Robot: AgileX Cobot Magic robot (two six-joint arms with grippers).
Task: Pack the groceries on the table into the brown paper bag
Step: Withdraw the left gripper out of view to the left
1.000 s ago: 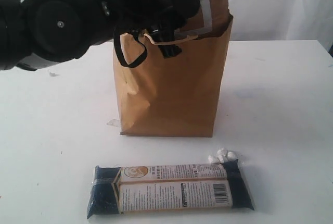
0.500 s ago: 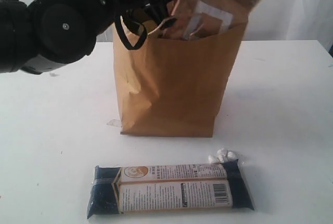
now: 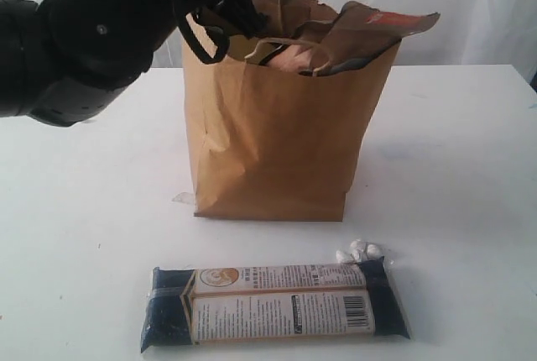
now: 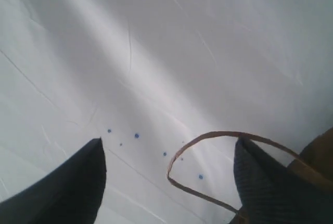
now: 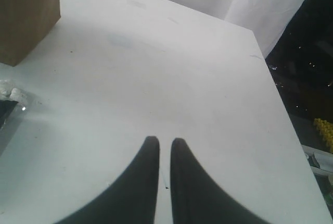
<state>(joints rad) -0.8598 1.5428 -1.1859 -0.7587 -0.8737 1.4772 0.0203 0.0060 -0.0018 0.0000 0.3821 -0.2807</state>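
Here, the left gripper point(image 4: 169, 146) hangs with its jaws spread wide and empty at the left top edge of the brown paper bag point(image 3: 268, 143). A paper-cord handle point(image 4: 213, 134) loops into the gap between them. Just beyond the jaws, a brown pouch point(image 3: 369, 29), seemingly orange-labelled, pokes out tilted from the bag's mouth. The long dark-blue packet point(image 3: 277, 306) lies flat on the table point(image 3: 453, 168), well below them. The right gripper point(image 5: 164, 146) has its jaws nearly closed on nothing, with the bag's corner well ahead of it.
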